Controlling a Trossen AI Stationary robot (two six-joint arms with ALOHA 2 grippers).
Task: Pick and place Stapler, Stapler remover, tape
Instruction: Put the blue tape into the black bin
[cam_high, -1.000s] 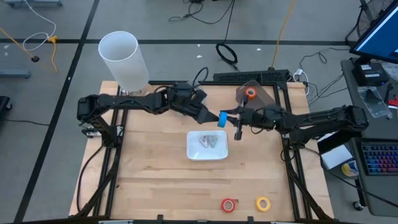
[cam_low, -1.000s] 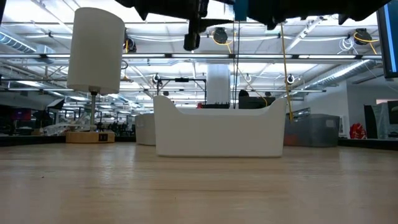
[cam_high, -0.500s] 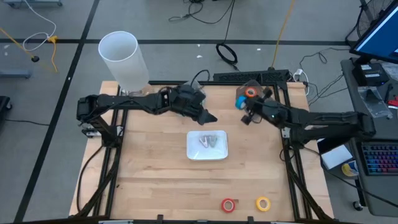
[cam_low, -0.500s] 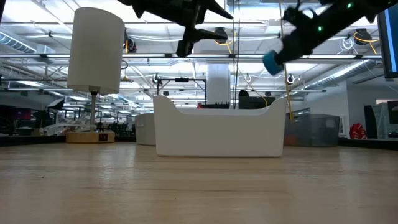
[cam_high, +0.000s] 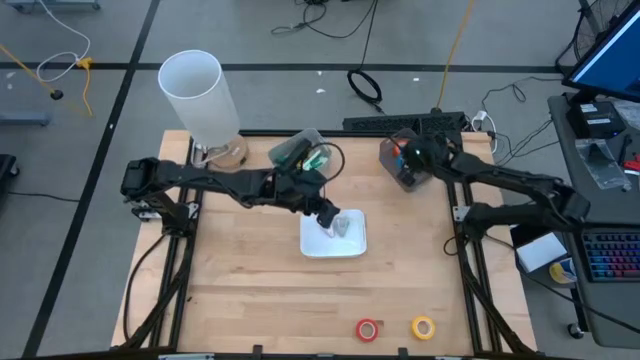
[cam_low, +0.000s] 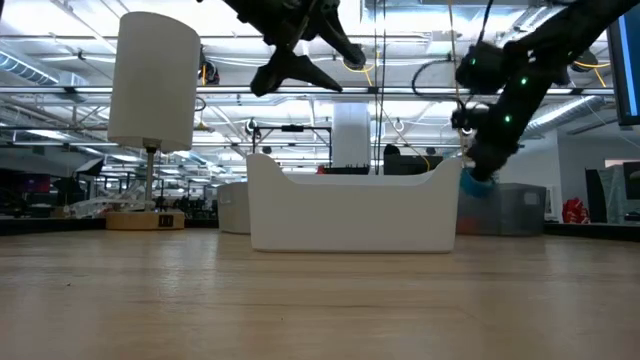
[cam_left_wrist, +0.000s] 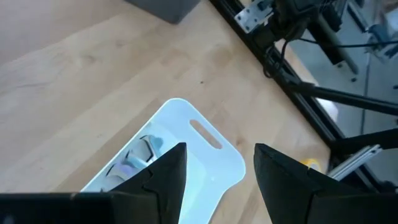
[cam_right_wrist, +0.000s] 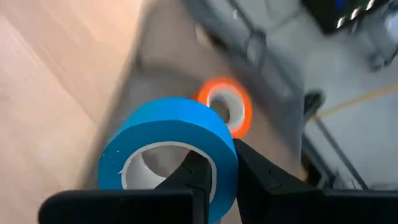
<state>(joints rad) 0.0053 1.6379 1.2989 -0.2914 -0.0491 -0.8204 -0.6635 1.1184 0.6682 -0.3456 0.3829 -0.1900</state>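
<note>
High view: right gripper (cam_high: 408, 157) sits over the dark bin (cam_high: 398, 174) at the table's far right corner, orange tape (cam_high: 398, 150) barely visible under it; left gripper (cam_high: 327, 214) hangs over the white tray (cam_high: 334, 247), with small pale items right below its tips; red tape (cam_high: 368, 329) and yellow tape (cam_high: 423, 326) lie well apart from both, at the near edge. Low view: right gripper low behind the tray's end, a bit of blue tape (cam_low: 475, 184) peeking under it; left gripper above the tray, jaws parted, nothing between them. Left wrist view: fingers (cam_left_wrist: 163, 177) spread and empty, tray straight ahead. Right wrist view: jaws pinched on the blue roll's wall, one finger through its hole, orange roll just beyond in the bin. Risks: released off-centre, blue could clip the bin rim and roll onto the table; the inside finger may drag the roll out on retreat; left descending could nudge the tray.
</note>
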